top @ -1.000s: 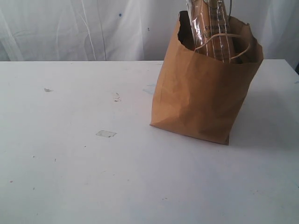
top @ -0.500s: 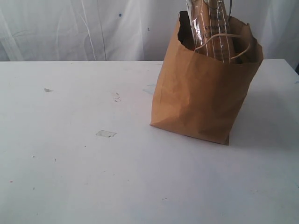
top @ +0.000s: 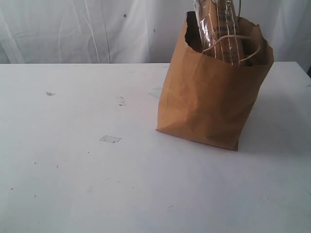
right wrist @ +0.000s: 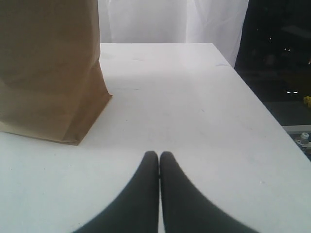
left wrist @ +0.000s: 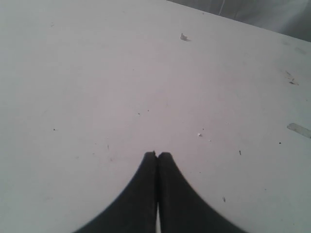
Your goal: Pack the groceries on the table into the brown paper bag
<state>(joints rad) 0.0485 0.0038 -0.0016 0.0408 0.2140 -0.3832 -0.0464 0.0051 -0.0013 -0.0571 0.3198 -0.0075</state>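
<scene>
The brown paper bag [top: 214, 94] stands upright on the white table [top: 87, 184], right of the middle. A long clear spaghetti pack [top: 218, 29] sticks up out of its open top beside a cord handle. No other groceries show; the bag's inside is hidden. Neither arm appears in the exterior view. My left gripper [left wrist: 157, 154] is shut and empty above bare tabletop [left wrist: 97, 87]. My right gripper [right wrist: 159, 154] is also shut and empty, with the bag [right wrist: 48, 68] standing apart from it on the table [right wrist: 194, 107].
A white curtain [top: 87, 29] hangs behind the table. A scrap of clear tape [top: 110, 139] and small specks lie on the tabletop. In the right wrist view the table's edge [right wrist: 257, 104] runs close by, with dark space beyond it.
</scene>
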